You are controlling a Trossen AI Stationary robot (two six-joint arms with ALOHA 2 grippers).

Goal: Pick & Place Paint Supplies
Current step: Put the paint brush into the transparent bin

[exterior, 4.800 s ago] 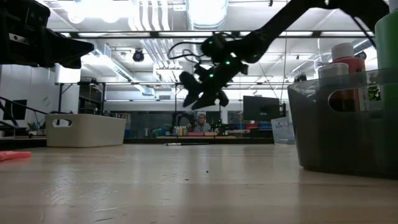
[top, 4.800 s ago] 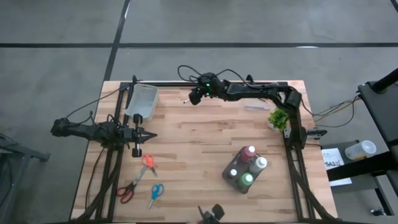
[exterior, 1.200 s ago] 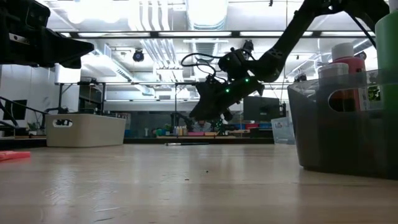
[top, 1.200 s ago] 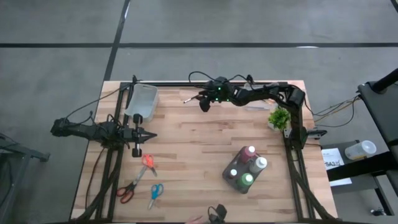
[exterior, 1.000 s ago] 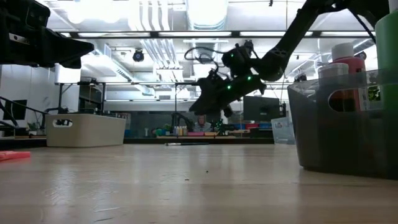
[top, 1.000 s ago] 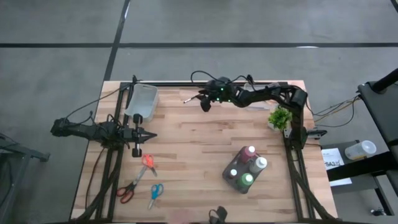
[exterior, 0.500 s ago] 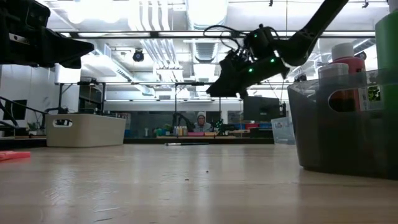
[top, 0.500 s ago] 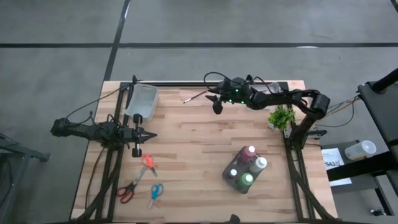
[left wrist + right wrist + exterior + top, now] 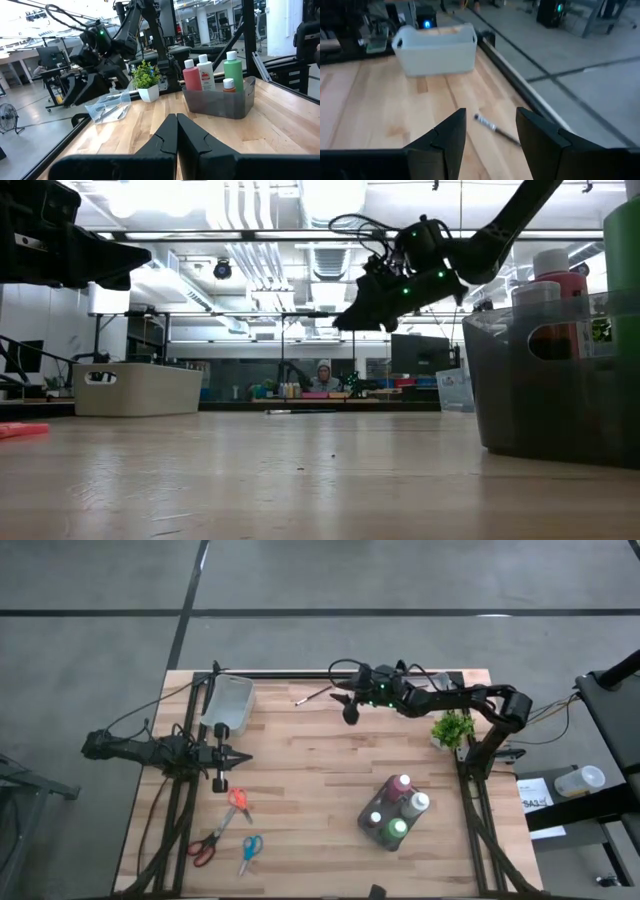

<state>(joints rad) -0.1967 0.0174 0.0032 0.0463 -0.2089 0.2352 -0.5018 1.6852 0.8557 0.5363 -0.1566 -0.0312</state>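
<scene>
the dark grey bin point(image 9: 392, 815) served as the landmark on the wooden desk point(image 9: 310, 790) — it sat near the front right part of the desk and held the four paint bottles: the red bottle point(image 9: 403, 784), the white bottle point(image 9: 419, 803), the green bottle point(image 9: 398, 830) and a smaller bottle point(image 9: 376, 819) with a pale cap. to the left of the bin, near the desk's front edge, lay red scissors point(image 9: 205, 845) and blue scissors point(image 9: 250, 851), with an orange tool point(image 9: 238, 800) just behind them.

farther back and well to the left of the bin, the left claw point(image 9: 233, 757) hung at the desk's left side, its fingers pressed together and holding nothing. behind the bin, at the right edge, stood the small potted plant point(image 9: 449, 728), and a clear plastic bin point(image 9: 107, 106) lay beside it.

farther still, the right claw point(image 9: 349, 710) hovered above the desk's back part, its fingers point(image 9: 451, 134) spread and empty. just beyond it, a thin dark paintbrush point(image 9: 313, 696) lay flat on the wood near the back edge — apart from the claw. the pale tub point(image 9: 228, 704) sat at the back left corner, the farthest thing from the bin.
</scene>
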